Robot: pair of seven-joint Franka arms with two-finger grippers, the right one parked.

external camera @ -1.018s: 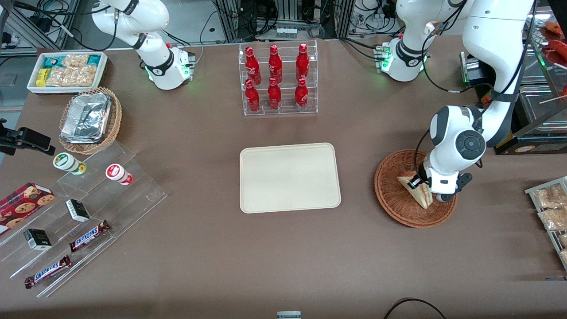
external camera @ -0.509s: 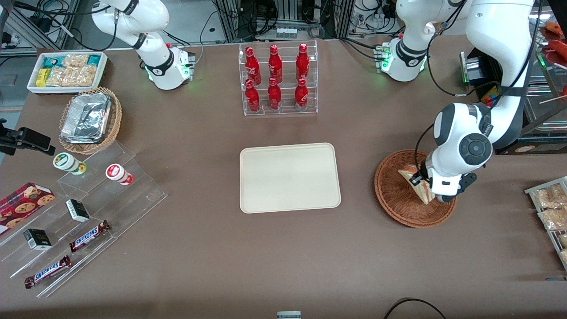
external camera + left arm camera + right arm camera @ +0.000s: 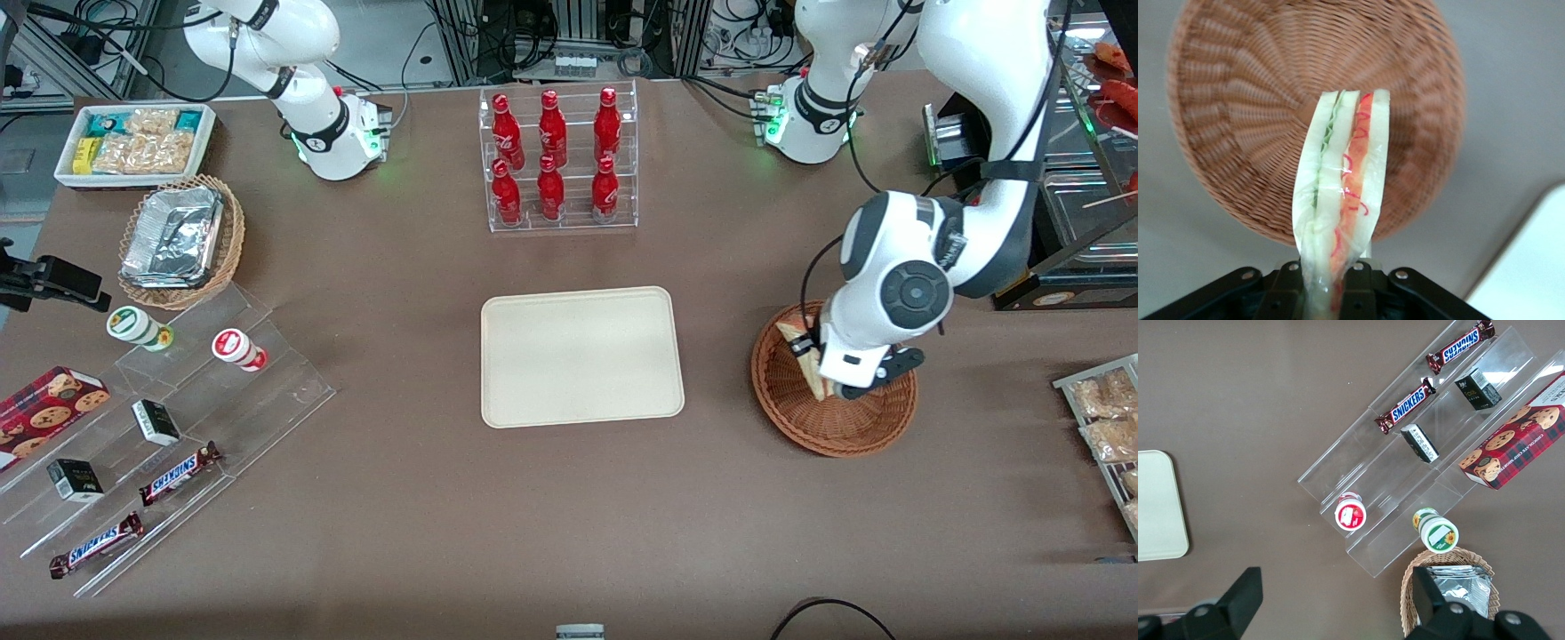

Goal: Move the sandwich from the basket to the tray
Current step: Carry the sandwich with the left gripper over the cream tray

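Note:
My left gripper [image 3: 813, 366] is shut on the sandwich [image 3: 802, 360], a wrapped wedge of white bread with red and green filling, and holds it lifted above the reddish-brown wicker basket [image 3: 805, 418]. In the left wrist view the sandwich [image 3: 1341, 193] sticks out from between my fingers [image 3: 1361, 287], cut edge showing, with the basket [image 3: 1238, 120] well below it. The cream-beige tray [image 3: 581, 356] lies bare at the table's middle, beside the basket toward the parked arm; its corner shows in the left wrist view [image 3: 1531, 267].
A clear rack of red bottles [image 3: 557, 160] stands farther from the camera than the tray. Toward the parked arm's end are a tan basket with foil containers [image 3: 180, 238], a white snack tray [image 3: 133, 142] and a clear stepped stand with snacks [image 3: 169, 436]. Bagged snacks [image 3: 1107, 418] lie near the working arm's edge.
The gripper has risen with the sandwich, lifting it off the basket floor, and has shifted toward the tray.

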